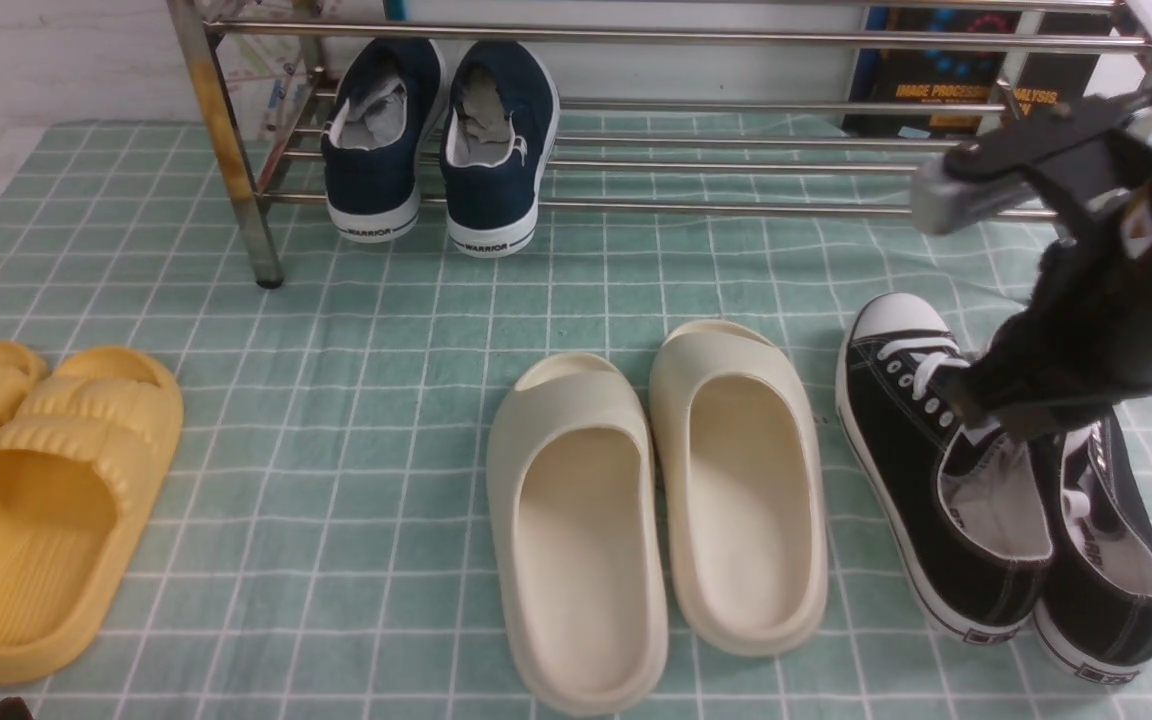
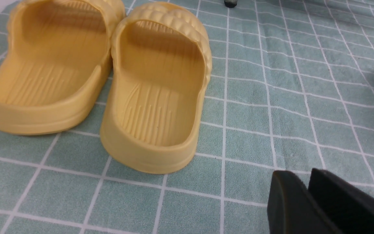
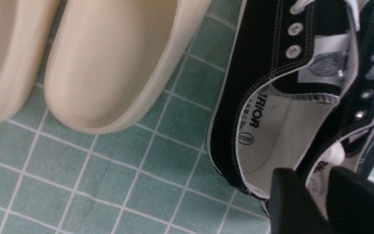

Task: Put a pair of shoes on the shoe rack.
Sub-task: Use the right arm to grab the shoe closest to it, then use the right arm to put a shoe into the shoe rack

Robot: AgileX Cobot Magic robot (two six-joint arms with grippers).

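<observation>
Front view gives us the whole layout. The black sneakers [image 1: 921, 470] stand side by side on the green checked cloth [image 1: 386, 300] at the near right, toes toward the shoe rack [image 1: 236, 170] and well apart from it. Their heels touch. The toe end of the right-hand sneaker is covered by the right arm [image 1: 1106, 320], which reaches down over the pair. Just to their left we see the cream slides [image 1: 656, 500], also on the cloth, and at the far left the yellow slides [image 1: 46, 490]. On the rack's lower shelf sit the navy shoes [image 1: 436, 140], near its left end, heels toward us.

Right wrist view puts the right tool [image 3: 317, 177] directly over the sneakers' openings, where the two collars meet. Its fingers [image 3: 287, 201] stand a little apart, with pale lining showing in the gap. They do not pinch a collar but merely hover above it.

Left wrist view shows the left tool [image 2: 304, 177] low over the cloth, near the heels of the yellow slides and touching neither. Its two fingers lie close together, with only a dark slit between them and nothing in it. We cannot tell whether they actually meet.
</observation>
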